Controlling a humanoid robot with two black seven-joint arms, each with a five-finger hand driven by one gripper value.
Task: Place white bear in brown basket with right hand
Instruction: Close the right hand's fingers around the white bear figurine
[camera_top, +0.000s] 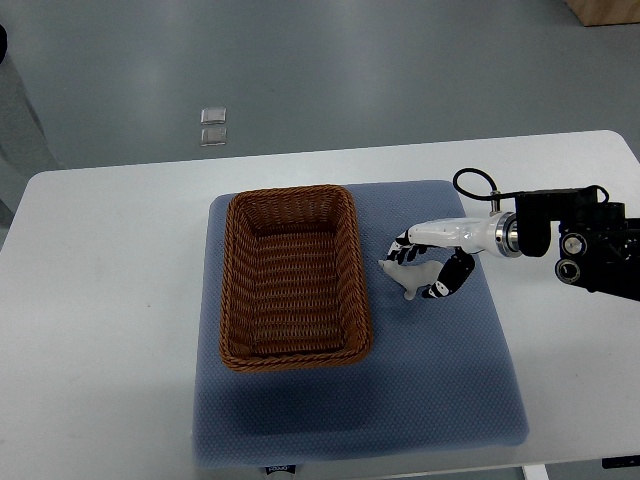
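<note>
Your right hand (432, 262) reaches in from three o'clock and has its fingers curled around the white bear (409, 279), not yet grasping it on the blue mat (440, 380). The bear sits just beside the brown basket (292, 350), off its three o'clock rim, not inside. You can see the basket on the mat at the centre of the white counter (100, 300).
</note>
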